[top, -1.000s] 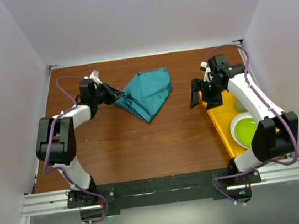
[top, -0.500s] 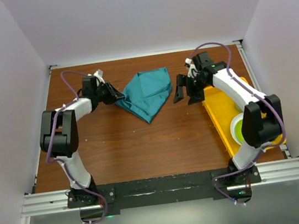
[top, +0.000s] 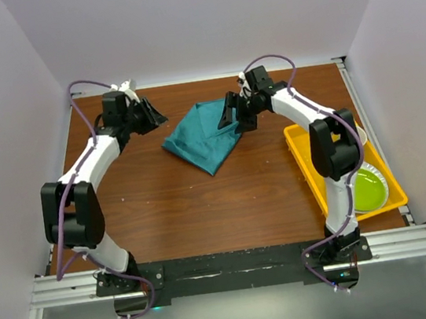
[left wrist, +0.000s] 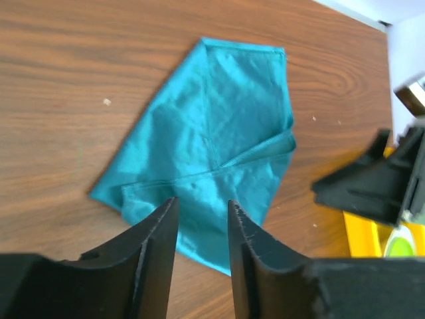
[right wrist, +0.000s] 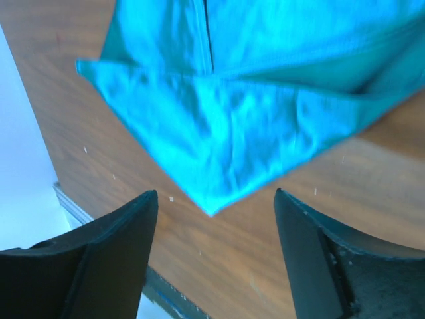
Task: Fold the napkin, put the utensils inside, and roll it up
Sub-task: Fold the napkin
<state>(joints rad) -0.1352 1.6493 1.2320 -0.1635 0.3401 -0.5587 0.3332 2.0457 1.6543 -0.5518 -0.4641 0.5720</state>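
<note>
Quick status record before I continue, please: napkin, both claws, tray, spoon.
napkin: teal blue-green thin cloth napkin, loosely folded in layers, lying on the brown wooden table, not rolled
left claw: open, nothing between its fingers, left of the napkin
right claw: open wide, empty, over the napkin's far right corner
tray: yellow plastic tray at the table's right side, holding a round green plate
spoon: not visible in any view

Matt cloth napkin (top: 206,135), smooth wood-grain table (top: 203,200)
</note>
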